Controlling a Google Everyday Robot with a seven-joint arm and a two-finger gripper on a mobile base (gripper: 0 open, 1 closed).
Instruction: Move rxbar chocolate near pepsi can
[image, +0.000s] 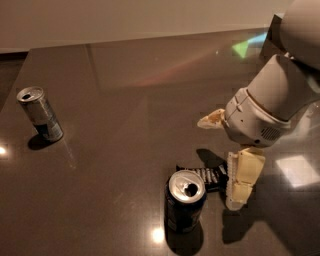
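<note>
The rxbar chocolate (204, 175), a flat black bar with white lettering, lies on the dark table (130, 100) just behind and to the right of the pepsi can (184, 201). The can is dark blue with a silver top and stands upright near the front edge. My gripper (217, 162) hangs over the bar's right end with its fingers spread wide. One cream finger (244, 177) stands beside the bar's right end, the other (211, 120) points away to the left above it. The bar rests on the table, not clamped.
A slimmer silver-and-blue can (40, 114) stands upright at the far left of the table. My white arm (280, 100) fills the right side. A pale wall runs along the table's far edge.
</note>
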